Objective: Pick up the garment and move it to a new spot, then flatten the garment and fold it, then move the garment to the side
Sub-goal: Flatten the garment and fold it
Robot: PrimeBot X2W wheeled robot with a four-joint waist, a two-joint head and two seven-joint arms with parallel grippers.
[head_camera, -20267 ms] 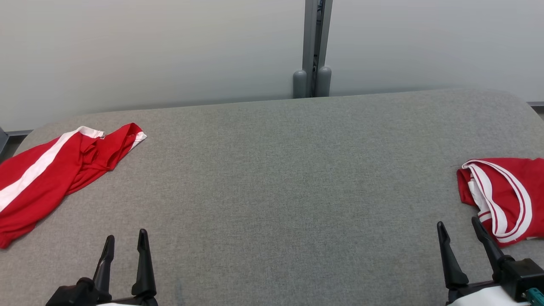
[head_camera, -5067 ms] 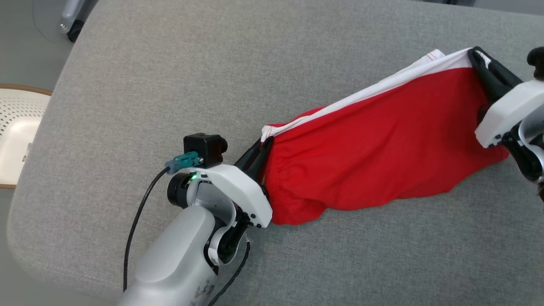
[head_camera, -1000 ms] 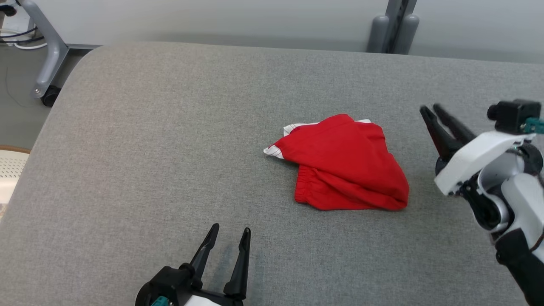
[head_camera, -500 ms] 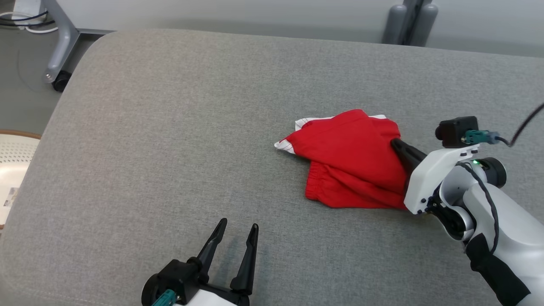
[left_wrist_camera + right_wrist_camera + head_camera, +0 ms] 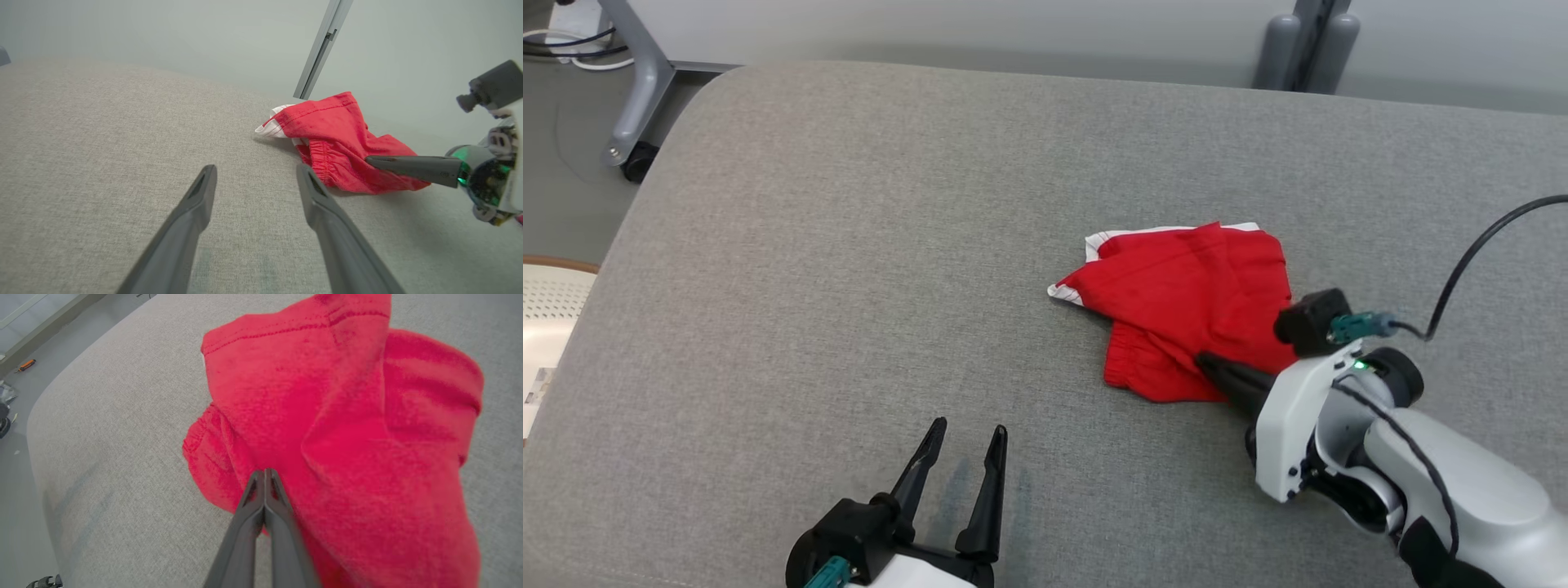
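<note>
Lying rumpled on coarse grey fabric [image 5: 849, 245], red garment [image 5: 1184, 302]; right fingers [image 5: 250, 522] tapered, closed

Cushion [image 5: 849, 245] lies open left of garment [image 5: 1184, 294] (right arm [image 5: 1421, 457] blocks its right).

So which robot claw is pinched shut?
The right gripper: its two fingers are pressed together, tips on the red garment. The left gripper has its fingers spread apart, away from the garment.
</note>
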